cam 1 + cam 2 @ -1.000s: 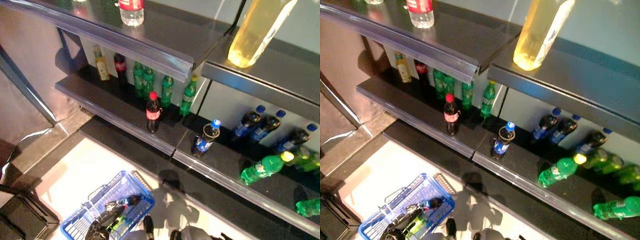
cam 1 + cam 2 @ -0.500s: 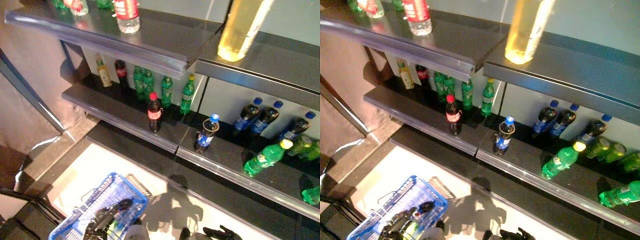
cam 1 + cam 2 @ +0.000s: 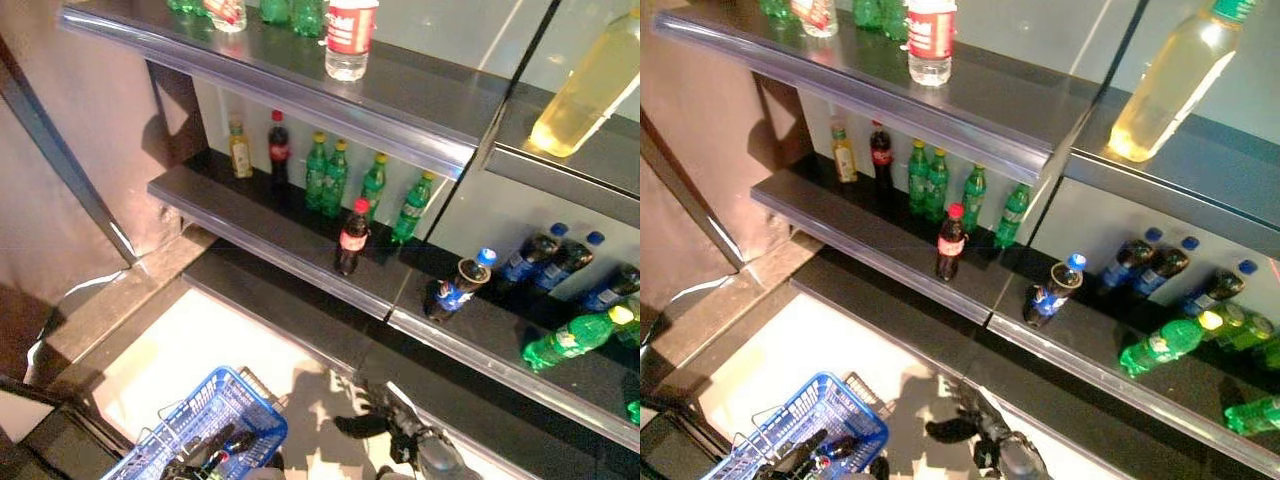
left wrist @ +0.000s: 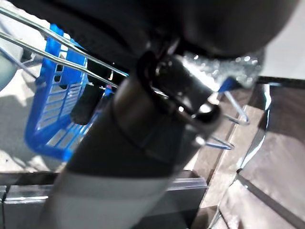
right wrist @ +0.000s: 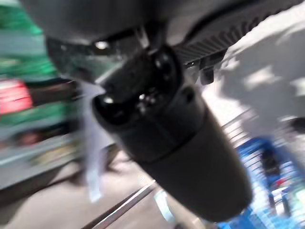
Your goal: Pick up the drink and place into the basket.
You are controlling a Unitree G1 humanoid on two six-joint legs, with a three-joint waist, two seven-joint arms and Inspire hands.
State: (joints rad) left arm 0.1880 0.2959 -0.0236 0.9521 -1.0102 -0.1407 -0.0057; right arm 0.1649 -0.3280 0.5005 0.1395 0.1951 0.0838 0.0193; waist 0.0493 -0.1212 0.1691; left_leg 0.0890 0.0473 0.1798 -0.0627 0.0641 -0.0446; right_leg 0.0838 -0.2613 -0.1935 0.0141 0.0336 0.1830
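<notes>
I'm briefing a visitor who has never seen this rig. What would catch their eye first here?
Probably the big yellow bottle on the upper right shelf, then the row of green bottles at the back of the middle shelf with a red-capped cola bottle standing alone before them. Low in the left hand hangs the blue basket, with the right hand raised beside it.

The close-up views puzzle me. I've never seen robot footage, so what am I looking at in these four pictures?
This is a two-legged humanoid robot with dark hands. The two wide pictures come from a pair of cameras on its head, looking down at shop shelves of drinks. A red-capped cola bottle stands in front, a blue-capped bottle is on the next shelf section, and green bottles are behind. A blue basket shows at lower left. The close-ups come from a camera on each wrist, so each hand fills its own picture. The right hand hovers low before the shelves, apparently open and empty. The left hand is holding the basket.
</notes>
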